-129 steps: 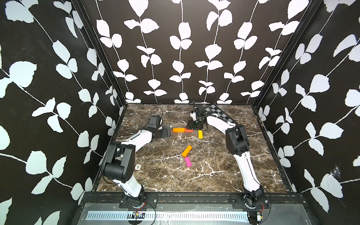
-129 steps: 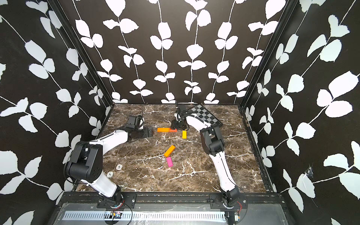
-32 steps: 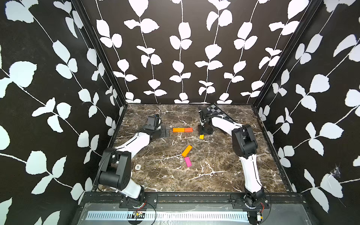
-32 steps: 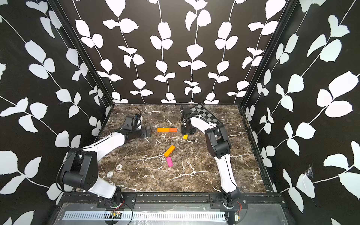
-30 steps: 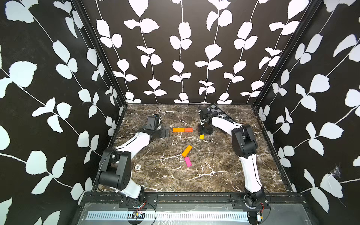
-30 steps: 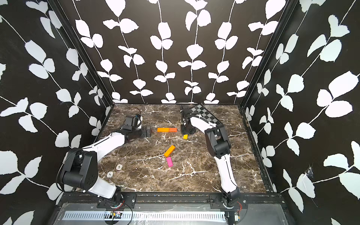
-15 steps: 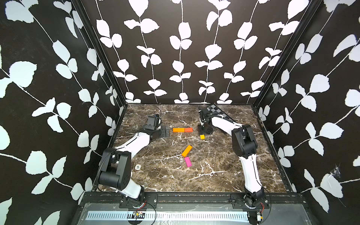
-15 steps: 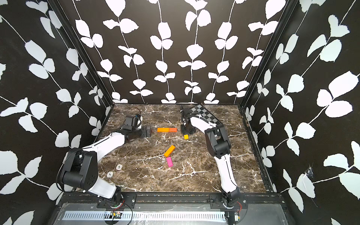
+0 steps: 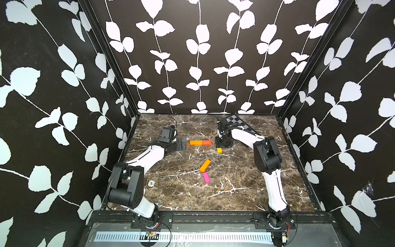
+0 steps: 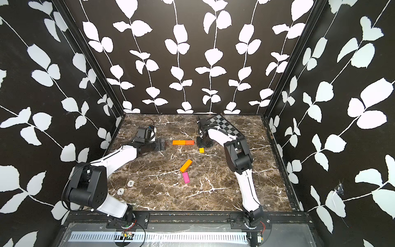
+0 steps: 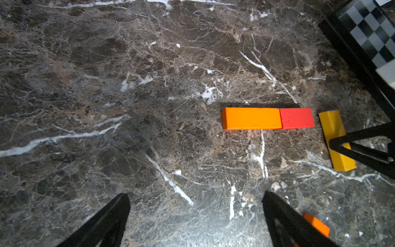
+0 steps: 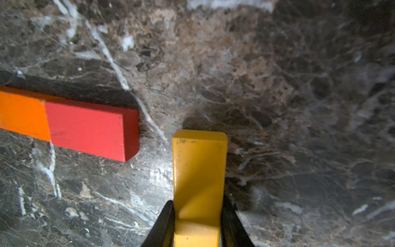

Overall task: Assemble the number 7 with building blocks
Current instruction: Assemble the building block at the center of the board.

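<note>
An orange block and a red-orange block lie end to end as one bar at the back middle of the marble floor. Just right of the bar my right gripper points down, shut on the yellow block, whose sides sit between the black fingers. The block's near end sticks out below the gripper. A second orange block lies slanted mid-floor, with a pink block at its lower end. My left gripper stands open and empty left of the bar.
A black-and-grey checkered board leans at the back right behind the right arm. A small round white disc lies on the floor near the left arm's base. Black leaf-patterned walls close in three sides.
The right gripper has shifted from the bar's red-orange end to over the yellow block and shut on it. The left arm has drawn back slightly. The other blocks have not moved.
</note>
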You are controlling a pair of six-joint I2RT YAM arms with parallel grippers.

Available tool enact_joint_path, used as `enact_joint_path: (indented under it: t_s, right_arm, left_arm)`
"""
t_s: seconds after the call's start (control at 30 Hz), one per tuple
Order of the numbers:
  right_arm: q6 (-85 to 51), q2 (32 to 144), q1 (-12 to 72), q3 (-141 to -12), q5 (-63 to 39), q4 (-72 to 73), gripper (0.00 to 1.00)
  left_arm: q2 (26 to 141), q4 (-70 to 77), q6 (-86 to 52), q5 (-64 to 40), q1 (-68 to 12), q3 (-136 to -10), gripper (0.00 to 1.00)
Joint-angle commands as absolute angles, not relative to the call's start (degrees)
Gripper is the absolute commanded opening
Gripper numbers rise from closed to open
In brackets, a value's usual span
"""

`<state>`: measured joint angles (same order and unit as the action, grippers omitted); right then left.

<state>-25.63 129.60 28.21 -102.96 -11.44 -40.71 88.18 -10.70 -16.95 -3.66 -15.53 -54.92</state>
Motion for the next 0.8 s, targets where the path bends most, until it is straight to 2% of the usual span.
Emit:
enact_joint_path:
  t_s: [0.0,0.77]
  right_arm:
    - [-28.1,131.4,29.0,-102.7,-12.5,-39.7,0.33]
    - [-30.4,133.1,30.3,-103.8,-13.5,-38.9,0.35]
  left_arm:
    - [87.9,-10.0,-17.1,-3.2,-15.1,-53.8,0.99]
    - [87.6,-9.8,-17.1,-2.9,-15.1,-53.4,0.99]
